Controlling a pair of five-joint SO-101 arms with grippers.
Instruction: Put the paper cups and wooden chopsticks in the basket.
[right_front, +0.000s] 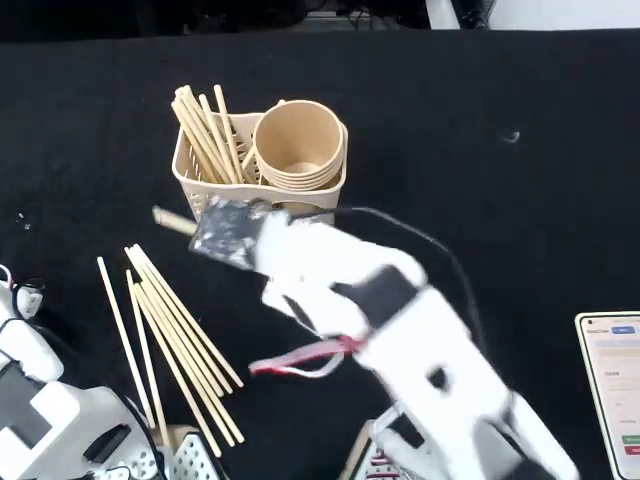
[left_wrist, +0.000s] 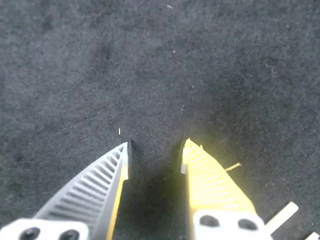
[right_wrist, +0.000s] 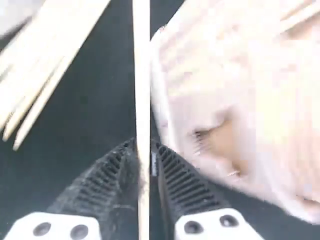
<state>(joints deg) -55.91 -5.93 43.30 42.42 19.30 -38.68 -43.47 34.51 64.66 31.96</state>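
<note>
Since the basket (right_front: 186, 178) already has a bunch of chopsticks (right_front: 205, 135) leaning in its left half and the stack of paper cups (right_front: 298, 145) sitting in its right half, the cups look done to me and only sticks are left.

High view: the right arm (right_front: 420, 350) comes in from well in front of the basket and off to its right. It's stretched out well above the table, with the wrist bent so the right gripper (right_front: 222, 232) sits just in front of the basket's near wall. It carries a single chopstick (right_front: 172, 221) crosswise, with one end poking out past the basket's front left corner. My guess is it'll need tipping up before it drops in with the others. The loose pile (right_front: 180, 330) lies fanned out on the black cloth (right_front: 500, 150), in front of the basket and a bit left, well apart from it. The left arm (right_front: 50, 420) is tucked down even further out, past that pile.

Left wrist view: the left gripper (left_wrist: 155, 147) points down at bare cloth, jaws spread with nothing between them. It's probably just waiting its turn.

Right wrist view: the jaws are pressed together on the single chopstick (right_wrist: 142, 75), which runs straight out between them. The basket (right_wrist: 240, 90) is right beside the stick, close enough to be a blur. The loose pile (right_wrist: 45, 55) is off on the stick's other side, away from the basket.
</note>
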